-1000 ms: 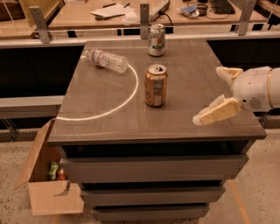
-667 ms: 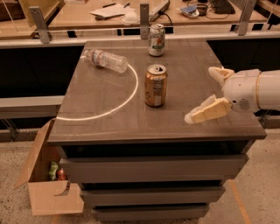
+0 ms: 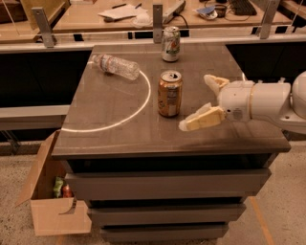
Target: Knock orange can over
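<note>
Our brown table [image 3: 119,136] holds the orange can [image 3: 169,94] standing up. Our gripper [image 3: 196,102] sits wide open just right of it, so we can grasp it.

Place: looks like a robot lab set up inside an office, definitely not a home
Background: long pale desks [image 3: 91,16] with loose papers [image 3: 119,12] and a keyboard [image 3: 243,6] lying around
Divider: a rail on metal posts [image 3: 43,26] runs between the desks and the test spot
Furniture: grey drawer cabinet [image 3: 167,184], its tabletop [image 3: 119,139] marked with a white arc [image 3: 138,105], pretty test-rig-ish
Floor: speckled hard flooring [image 3: 19,229], with an open cardboard box [image 3: 52,215] of odds and ends right beside the cabinet
Robot: white arm coming in from the right, its hand [image 3: 196,102] over the tabletop with fingers spread, just right of the orange can [image 3: 169,93]
</note>
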Controlling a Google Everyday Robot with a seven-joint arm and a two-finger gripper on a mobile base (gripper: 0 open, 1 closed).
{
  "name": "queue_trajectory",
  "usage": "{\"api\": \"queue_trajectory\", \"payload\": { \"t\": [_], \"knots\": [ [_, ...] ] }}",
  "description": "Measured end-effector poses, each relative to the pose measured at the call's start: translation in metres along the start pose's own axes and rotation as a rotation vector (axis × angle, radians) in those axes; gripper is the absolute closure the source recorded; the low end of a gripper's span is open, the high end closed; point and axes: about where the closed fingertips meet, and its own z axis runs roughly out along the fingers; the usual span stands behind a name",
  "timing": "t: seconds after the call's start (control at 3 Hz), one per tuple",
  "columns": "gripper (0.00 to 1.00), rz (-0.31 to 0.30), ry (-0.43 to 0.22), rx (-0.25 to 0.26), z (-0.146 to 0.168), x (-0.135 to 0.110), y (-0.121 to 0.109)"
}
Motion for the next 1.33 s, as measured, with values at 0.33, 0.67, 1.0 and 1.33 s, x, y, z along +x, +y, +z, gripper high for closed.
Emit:
{"api": "queue_trajectory", "payload": {
  "t": [0.33, 0.67, 1.0, 1.33],
  "knots": [
    [0.00, 0.010, -0.046, -0.022, 0.019, -0.005, 0.004],
    [0.00, 0.011, -0.084, -0.020, 0.039, -0.005, 0.002],
    [0.12, 0.007, -0.120, -0.018, 0.055, -0.007, -0.002],
    [0.43, 0.003, -0.147, -0.017, 0.065, -0.008, -0.005]
  ]
}}
